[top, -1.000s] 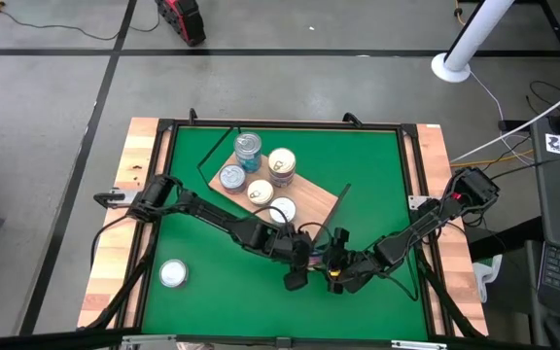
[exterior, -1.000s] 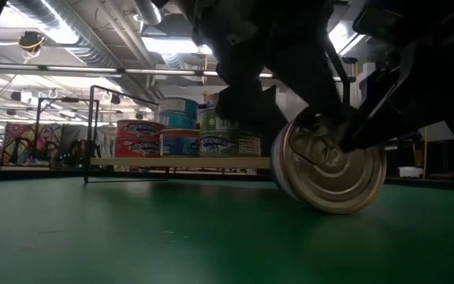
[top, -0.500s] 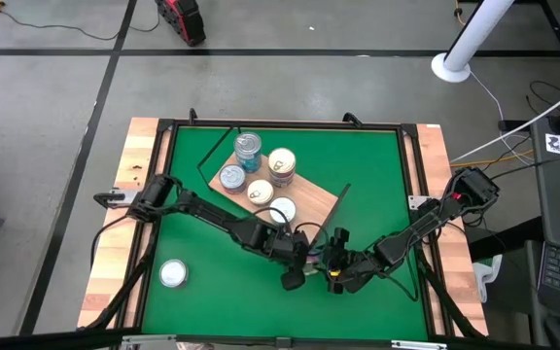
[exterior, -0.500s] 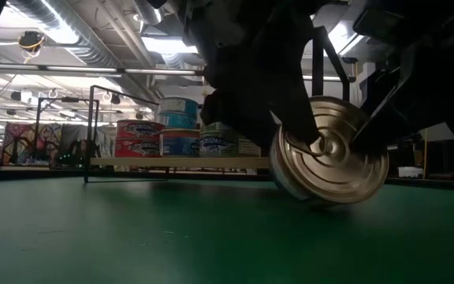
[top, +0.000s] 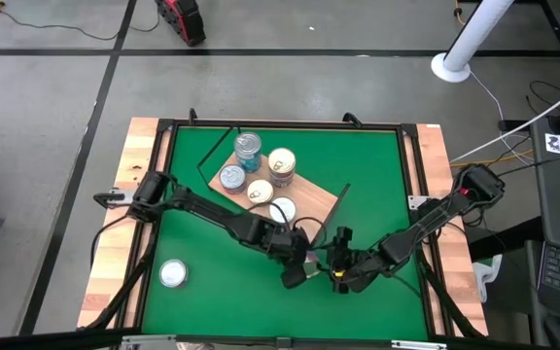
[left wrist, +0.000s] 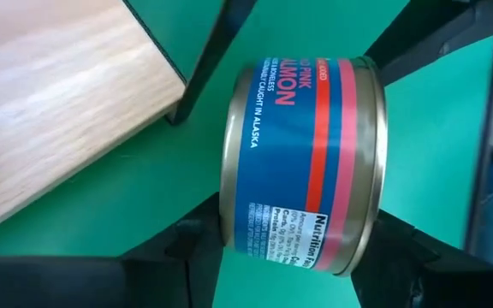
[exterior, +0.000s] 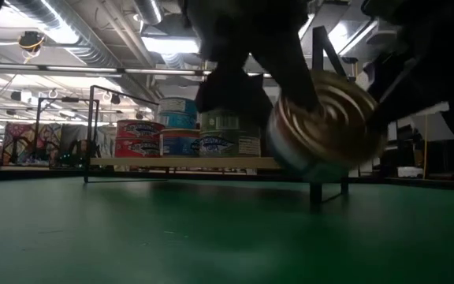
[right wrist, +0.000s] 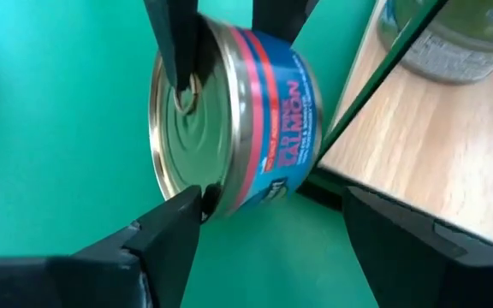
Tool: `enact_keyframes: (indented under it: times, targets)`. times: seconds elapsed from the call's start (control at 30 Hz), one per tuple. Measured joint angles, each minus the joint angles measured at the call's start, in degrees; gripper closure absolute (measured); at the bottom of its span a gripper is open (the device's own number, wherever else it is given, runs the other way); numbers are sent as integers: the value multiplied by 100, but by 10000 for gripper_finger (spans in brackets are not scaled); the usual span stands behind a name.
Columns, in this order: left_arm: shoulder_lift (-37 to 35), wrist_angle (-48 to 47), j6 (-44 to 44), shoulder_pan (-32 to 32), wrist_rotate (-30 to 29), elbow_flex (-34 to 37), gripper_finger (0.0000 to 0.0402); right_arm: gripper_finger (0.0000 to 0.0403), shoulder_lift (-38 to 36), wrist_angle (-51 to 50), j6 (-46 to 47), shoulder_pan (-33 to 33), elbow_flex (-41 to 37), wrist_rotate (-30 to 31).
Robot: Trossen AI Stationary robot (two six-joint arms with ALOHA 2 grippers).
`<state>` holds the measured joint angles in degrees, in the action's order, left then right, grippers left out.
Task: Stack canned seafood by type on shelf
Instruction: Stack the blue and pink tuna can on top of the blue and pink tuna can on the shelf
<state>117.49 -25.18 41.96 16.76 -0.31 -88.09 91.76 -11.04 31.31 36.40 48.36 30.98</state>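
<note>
You had the left gripper (top: 299, 265) clamped across the two flat faces of the blue-and-pink labelled round salmon tin (left wrist: 302, 162), which stood on its edge. A second earlier that tin's rim rested on the green table mat (top: 212, 243). By this moment it hung clear of the mat, so the lift had begun. The right gripper (top: 341, 264) sat at the tin's 3 o'clock with its fingers spread wide, apparently gripping nothing.

The tin hung toward 5 o'clock on the mat, just off the near corner of the light-brown wood-grain shelf board (top: 311, 204). More than five tins (top: 261, 173), some stacked, stood there toward 11 o'clock. One silver-lidded tin (top: 172, 273) lay alone at 7 o'clock. The carry to the shelf probably came next.
</note>
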Motion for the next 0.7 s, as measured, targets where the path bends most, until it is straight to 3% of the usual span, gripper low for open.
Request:
enact_keyframes:
  times: [0.43, 0.7]
  targets:
    - [-1422, -1354, 583, 19, 336, -31, 203, 123, -137, -544, -190, -7, -11, -40]
    - [-2368, -2065, 1400, 19, -580, -17, 211, 123, -130, -822, -186, -7, -15, -80]
